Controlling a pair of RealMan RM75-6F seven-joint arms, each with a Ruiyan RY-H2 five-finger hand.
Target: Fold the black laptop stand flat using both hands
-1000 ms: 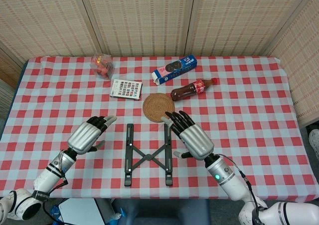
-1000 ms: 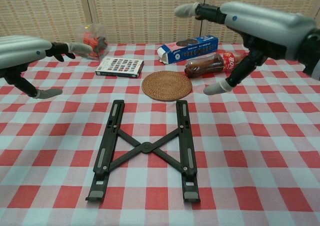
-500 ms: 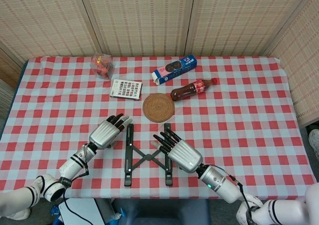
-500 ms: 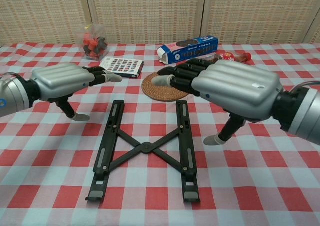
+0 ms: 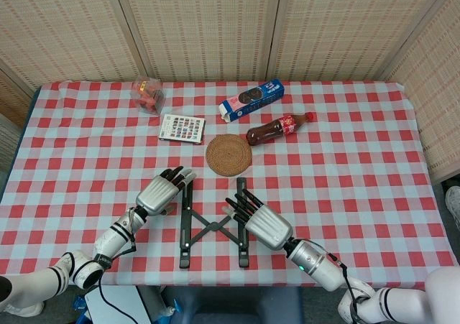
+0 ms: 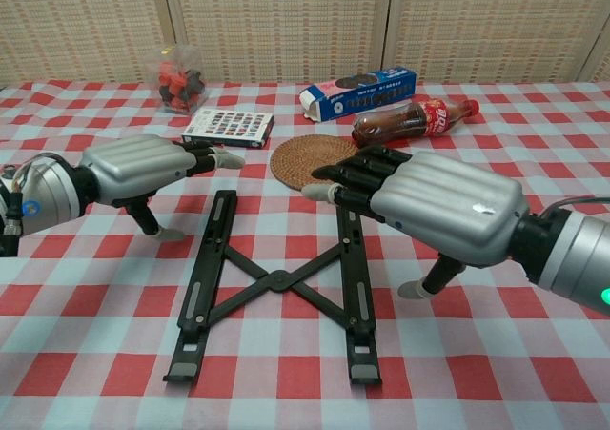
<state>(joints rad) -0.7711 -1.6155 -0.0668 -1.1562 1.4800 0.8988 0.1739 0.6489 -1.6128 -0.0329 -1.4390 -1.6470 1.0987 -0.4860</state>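
Both hands have come lower toward the black laptop stand [image 6: 274,282], which lies spread open on the table [image 6: 534,354]. Your left hand [image 6: 143,168] and right hand [image 6: 443,206] hover empty, fingers apart. Set each beside its outer rail, then push both rails inward evenly.

laptop stand [image 6: 274,280] spread open, robot hands flanking

Both robot hands lower and closer in — left robot hand [image 6: 143,168], right robot hand [image 6: 440,206] — beside the laptop stand [image 6: 276,282].
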